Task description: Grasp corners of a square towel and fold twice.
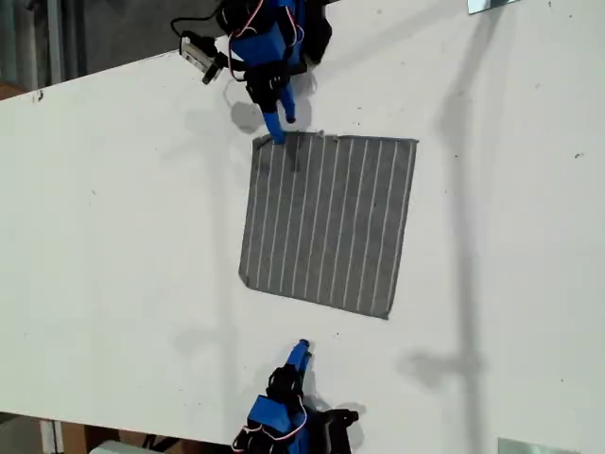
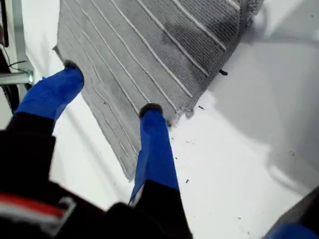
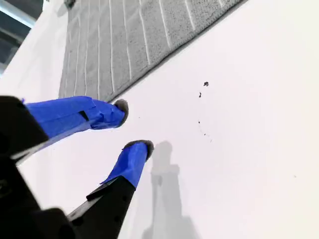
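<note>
My first gripper (image 2: 109,92) has its jaws spread apart, with a corner (image 2: 187,110) of the towel (image 2: 149,45) beside one blue fingertip (image 2: 151,110) and the towel's edge running between the two fingers; nothing is pinched. In the exterior view this gripper (image 1: 275,132) sits at the far side of the table (image 1: 113,236), at the towel's far corner on that view's left. My second gripper (image 3: 133,127) is also spread wide and holds nothing, poised over bare white table (image 3: 239,129) just short of the towel's near edge (image 3: 124,45). In the exterior view it (image 1: 299,352) stands at the near side. The towel (image 1: 331,222) lies flat and unfolded at the middle of the table.
</note>
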### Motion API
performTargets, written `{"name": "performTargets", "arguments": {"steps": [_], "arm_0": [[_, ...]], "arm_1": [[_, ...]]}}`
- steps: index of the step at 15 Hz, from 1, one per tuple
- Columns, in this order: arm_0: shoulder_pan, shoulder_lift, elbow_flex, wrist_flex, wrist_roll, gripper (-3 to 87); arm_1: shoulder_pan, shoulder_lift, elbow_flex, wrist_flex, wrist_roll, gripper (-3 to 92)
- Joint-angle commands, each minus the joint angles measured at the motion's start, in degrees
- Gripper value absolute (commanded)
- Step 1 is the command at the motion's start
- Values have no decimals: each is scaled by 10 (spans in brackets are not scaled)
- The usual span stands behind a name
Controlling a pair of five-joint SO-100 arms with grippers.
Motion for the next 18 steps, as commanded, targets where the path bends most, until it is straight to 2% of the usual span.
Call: {"name": "performTargets", "arguments": {"steps": [1,2,3,4,5,6,7,8,10,12,14,16,18], "arm_0": [[20,4,4,-4,5,189],[27,4,4,-6,9,206],[27,4,4,-11,11,192],[25,4,4,-21,19,181],[27,4,6,-31,18,199],[26,4,8,-39,16,212],[25,4,8,-40,13,219],[23,4,8,-37,11,211],[31,4,8,-36,6,207],[33,4,8,-33,5,222],[32,4,8,-31,9,227],[33,4,8,-32,11,228],[40,4,8,-32,5,228]], "arm_1": [[-21,0,-33,-19,-36,204],[-25,0,-33,-74,-134,276],[-22,0,-49,-91,-192,367],[-28,-25,-82,-121,-210,406],[-24,-165,-151,-142,-210,408],[-27,-412,-257,-159,-215,427],[-56,-640,-370,-165,-221,438],[-89,-770,-441,-167,-221,443],[-163,-839,-442,-179,-156,405],[-279,-809,-392,-192,-21,391],[-382,-770,-415,-142,91,385],[-437,-813,-442,-190,131,377],[-467,-879,-479,-231,138,373]]}}
